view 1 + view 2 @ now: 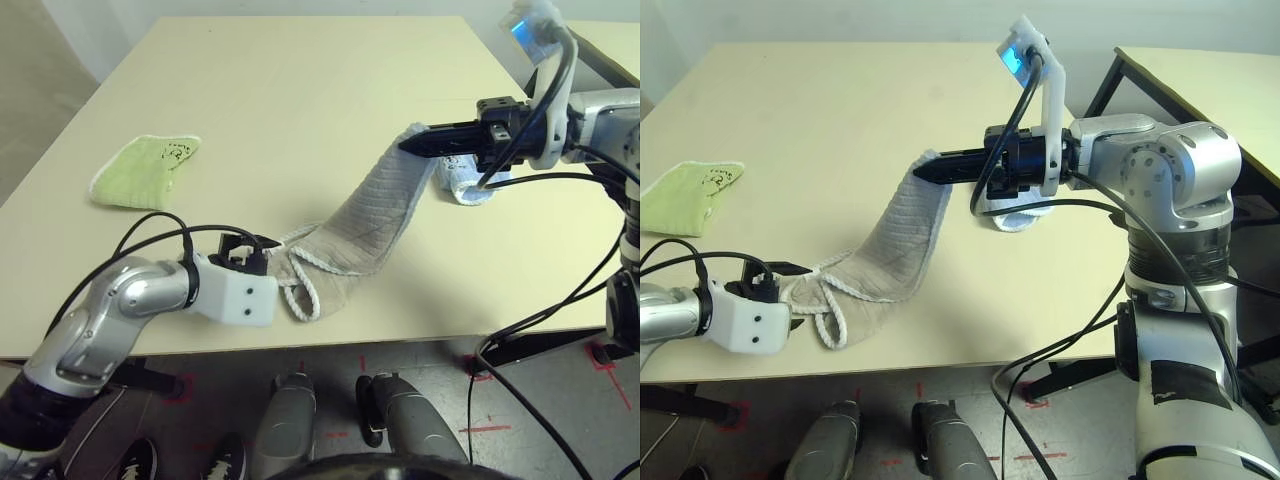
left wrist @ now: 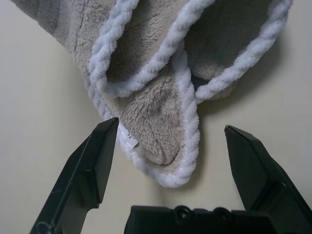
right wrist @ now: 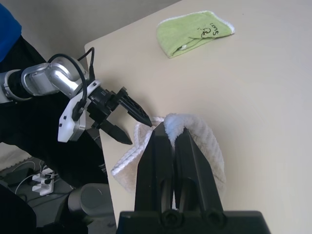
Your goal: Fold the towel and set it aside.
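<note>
The beige towel with white edging stretches from the table's front edge up to my right gripper. That gripper is shut on the towel's upper corner and holds it raised above the table. The towel's lower end lies bunched on the table. My left gripper is at this lower end, open, with one finger on each side of the corner and not closed on it. The left gripper also appears from the right wrist.
A lime-green folded towel lies at the table's left side. A light-blue folded towel lies under and behind my right gripper. The table's front edge runs close to the left gripper. Another table stands at the right.
</note>
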Robot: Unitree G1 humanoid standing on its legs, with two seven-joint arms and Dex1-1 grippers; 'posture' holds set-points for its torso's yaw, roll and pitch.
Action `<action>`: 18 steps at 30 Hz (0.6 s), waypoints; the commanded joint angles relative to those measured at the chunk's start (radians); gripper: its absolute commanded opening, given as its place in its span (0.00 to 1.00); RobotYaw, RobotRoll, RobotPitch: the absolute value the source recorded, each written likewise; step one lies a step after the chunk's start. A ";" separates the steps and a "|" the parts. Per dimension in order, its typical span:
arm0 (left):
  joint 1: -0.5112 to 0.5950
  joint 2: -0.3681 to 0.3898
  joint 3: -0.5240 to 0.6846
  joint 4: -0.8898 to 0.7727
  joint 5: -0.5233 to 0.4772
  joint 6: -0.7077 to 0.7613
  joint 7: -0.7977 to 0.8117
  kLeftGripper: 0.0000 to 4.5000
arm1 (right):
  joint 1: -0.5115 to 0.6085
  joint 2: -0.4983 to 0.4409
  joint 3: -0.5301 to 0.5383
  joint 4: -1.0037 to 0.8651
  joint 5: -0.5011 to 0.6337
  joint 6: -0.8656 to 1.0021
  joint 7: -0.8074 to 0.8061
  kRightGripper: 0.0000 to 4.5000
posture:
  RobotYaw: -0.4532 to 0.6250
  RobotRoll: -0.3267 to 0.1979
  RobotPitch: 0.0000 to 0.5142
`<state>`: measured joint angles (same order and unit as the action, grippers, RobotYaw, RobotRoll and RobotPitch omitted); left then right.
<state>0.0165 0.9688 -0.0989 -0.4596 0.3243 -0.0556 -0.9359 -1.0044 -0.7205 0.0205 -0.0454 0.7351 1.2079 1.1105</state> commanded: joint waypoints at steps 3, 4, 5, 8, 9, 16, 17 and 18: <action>0.056 0.018 -0.056 0.011 0.095 -0.049 0.015 0.99 | 0.008 -0.013 0.011 -0.005 0.005 -0.011 0.005 0.00 | 0.56 0.62 0.27; 0.060 0.019 -0.060 0.023 0.107 -0.059 0.019 0.95 | 0.011 -0.015 0.011 -0.007 0.006 -0.010 0.006 0.00 | 0.56 0.62 0.27; 0.062 0.020 -0.062 0.037 0.115 -0.068 0.024 0.90 | 0.014 -0.017 0.010 -0.009 0.007 -0.008 0.006 0.00 | 0.56 0.62 0.27; 0.060 0.019 -0.057 0.083 0.125 -0.083 0.038 0.71 | 0.019 -0.021 0.007 -0.015 0.010 -0.005 0.004 0.00 | 0.56 0.62 0.27; 0.055 0.017 -0.058 0.099 0.124 -0.088 0.041 0.64 | 0.020 -0.022 0.007 -0.016 0.010 -0.005 0.003 0.00 | 0.55 0.62 0.27; 0.013 0.005 -0.082 0.154 0.123 -0.097 0.035 0.07 | 0.021 -0.028 0.006 -0.020 0.011 -0.005 0.000 0.00 | 0.55 0.62 0.27; 0.003 0.006 -0.083 0.160 0.119 -0.096 0.030 0.01 | 0.022 -0.032 0.009 -0.021 0.009 -0.007 0.002 0.00 | 0.55 0.62 0.27; -0.007 0.007 -0.082 0.167 0.115 -0.095 0.024 0.01 | 0.023 -0.038 0.013 -0.022 0.006 -0.010 0.005 0.00 | 0.55 0.62 0.27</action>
<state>0.0117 0.9749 -0.1514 -0.3326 0.4264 -0.1641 -0.8906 -0.9915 -0.7471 0.0211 -0.0504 0.7376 1.2041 1.1128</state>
